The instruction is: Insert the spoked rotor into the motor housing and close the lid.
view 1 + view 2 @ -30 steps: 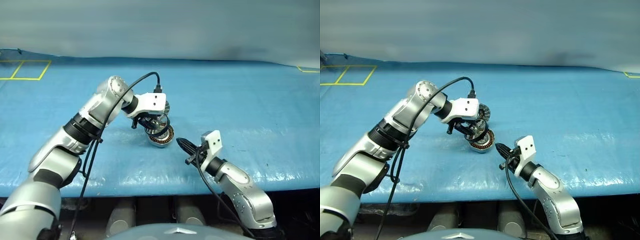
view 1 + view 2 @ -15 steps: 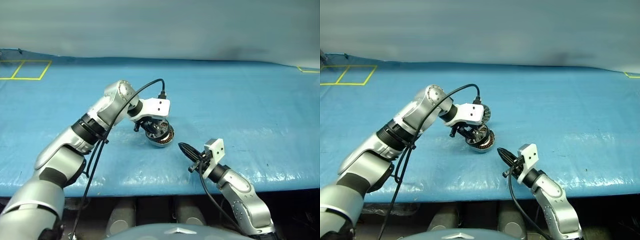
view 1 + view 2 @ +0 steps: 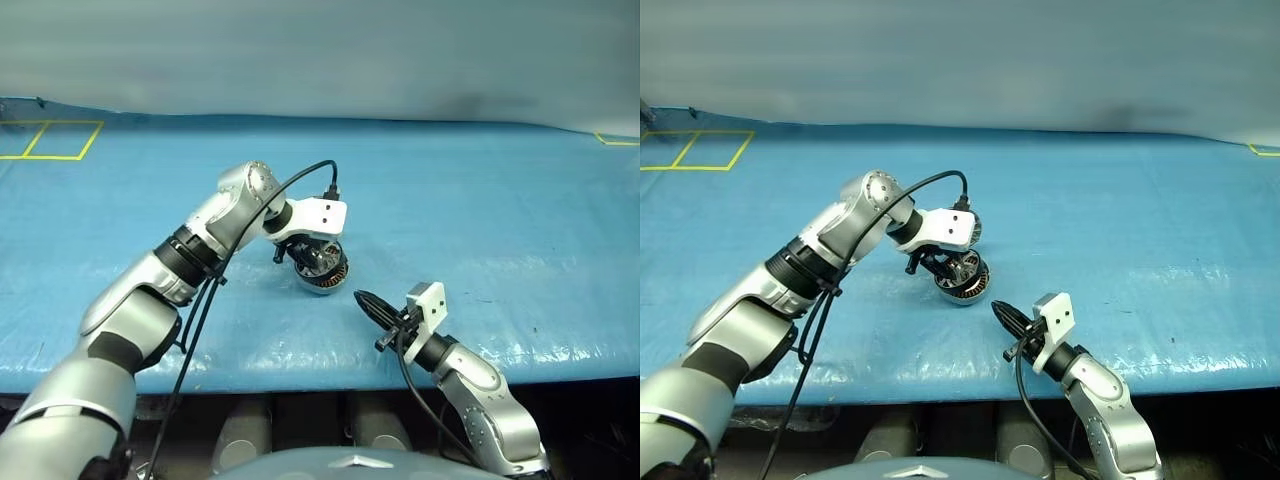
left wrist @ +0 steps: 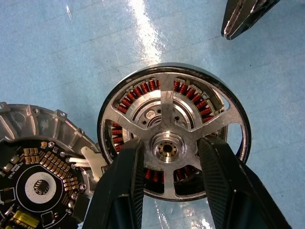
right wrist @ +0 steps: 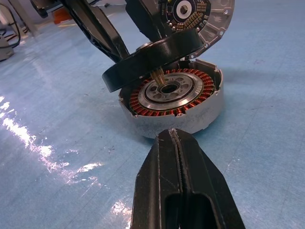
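i have the left pincer [image 4: 167, 164] clamped on the spoked rotor [image 4: 174, 131], a flat wheel with a black outer rim, silver spokes and a silver hub; in the left wrist view one black finger [image 4: 121, 191] sits on each side of the hub, gripping across the spokes; the rotor hangs tilted directly over the motor housing [image 5: 174, 102], a round shallow silver metal cup with a ring of copper-brown windings around a silver centre; in the right wrist view the rotor's black rim is raised on one side, lower on the side toward the arm, and a thin brass-coloured shaft under the hub points into the housing's centre hole; i cannot tell whether the rotor's low edge touches the housing wall; the housing rests on the blue plastic-covered bench [image 3: 500, 200], near its front half; the lid [image 4: 35, 162], a round silver-grey disc hinged to the housing, stands swung open beside it, its inner face with a dark circuit centre turned toward the cameras; my right pincer [image 3: 365, 300] has its two black fingers pressed together, holding nothing; it hovers low over the bench, near the housing and apart from it, tips aimed at the housing's side wall; yellow tape lines [image 3: 45, 140] mark the bench's far left corner.
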Robot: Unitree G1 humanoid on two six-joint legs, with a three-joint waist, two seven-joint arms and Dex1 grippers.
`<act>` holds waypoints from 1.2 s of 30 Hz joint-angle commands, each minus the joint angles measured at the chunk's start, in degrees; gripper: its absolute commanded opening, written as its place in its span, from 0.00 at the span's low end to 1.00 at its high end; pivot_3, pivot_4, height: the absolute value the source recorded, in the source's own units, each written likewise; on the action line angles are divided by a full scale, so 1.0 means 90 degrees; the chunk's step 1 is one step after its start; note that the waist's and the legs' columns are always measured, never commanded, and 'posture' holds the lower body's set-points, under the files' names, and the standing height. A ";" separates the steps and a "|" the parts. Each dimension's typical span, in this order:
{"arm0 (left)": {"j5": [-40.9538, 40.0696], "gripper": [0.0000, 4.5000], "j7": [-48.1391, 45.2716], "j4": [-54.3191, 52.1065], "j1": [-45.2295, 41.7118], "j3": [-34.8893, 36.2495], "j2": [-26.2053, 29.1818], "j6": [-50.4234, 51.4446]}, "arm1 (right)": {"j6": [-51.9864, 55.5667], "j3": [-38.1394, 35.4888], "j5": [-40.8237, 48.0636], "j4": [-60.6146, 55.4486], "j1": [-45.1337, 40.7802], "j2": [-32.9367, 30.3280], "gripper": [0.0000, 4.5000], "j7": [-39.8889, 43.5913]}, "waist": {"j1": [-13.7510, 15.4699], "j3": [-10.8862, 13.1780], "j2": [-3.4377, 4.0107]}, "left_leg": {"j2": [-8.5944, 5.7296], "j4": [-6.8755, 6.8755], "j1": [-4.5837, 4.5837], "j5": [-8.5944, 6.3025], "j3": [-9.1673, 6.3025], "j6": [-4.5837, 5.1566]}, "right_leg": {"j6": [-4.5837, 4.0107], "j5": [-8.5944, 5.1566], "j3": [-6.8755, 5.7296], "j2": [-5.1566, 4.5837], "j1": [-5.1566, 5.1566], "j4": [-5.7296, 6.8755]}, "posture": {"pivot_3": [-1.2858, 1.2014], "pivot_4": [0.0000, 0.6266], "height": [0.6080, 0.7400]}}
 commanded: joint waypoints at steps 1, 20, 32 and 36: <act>0.0094 0.32 -0.0100 0.0034 -0.0226 0.0013 -0.0012 -0.0110 | -0.0179 -0.0032 0.0029 -0.0113 0.0002 0.0026 0.00 0.0012 | -0.0001 0.0000 0.0000 | 0.0000 0.0000 0.0000 0.0000 0.0000 0.0000 | 0.0000 0.0000 0.0000 0.0000 0.0000 0.0000 | 0.52 0.24 1.00; 0.0541 0.32 -0.0029 0.0250 -0.0166 -0.0186 -0.0236 -0.0130 | -0.0082 0.0057 -0.0094 -0.0104 -0.0047 -0.0002 0.00 -0.0080 | -0.0001 0.0000 0.0000 | 0.0000 -0.0001 0.0000 0.0000 0.0000 0.0000 | 0.0000 0.0000 0.0000 0.0000 0.0000 0.0000 | 0.52 0.24 1.00; 0.0737 0.32 -0.0201 0.0327 -0.0257 -0.0264 -0.0222 -0.0348 | -0.0046 0.0063 -0.0134 -0.0075 -0.0039 -0.0017 0.00 -0.0181 | -0.0004 0.0000 0.0000 | 0.0000 -0.0001 0.0000 0.0000 0.0000 0.0000 | 0.0000 0.0000 0.0000 0.0000 0.0000 0.0000 | 0.52 0.24 1.00; 0.0813 0.32 -0.0185 0.0383 -0.0267 -0.0287 -0.0257 -0.0384 | -0.0037 0.0077 -0.0131 -0.0086 -0.0042 -0.0022 0.00 -0.0197 | -0.0006 0.0000 0.0000 | 0.0000 -0.0001 0.0000 0.0000 0.0000 0.0000 | 0.0000 0.0000 0.0000 0.0000 -0.0001 0.0000 | 0.52 0.24 1.00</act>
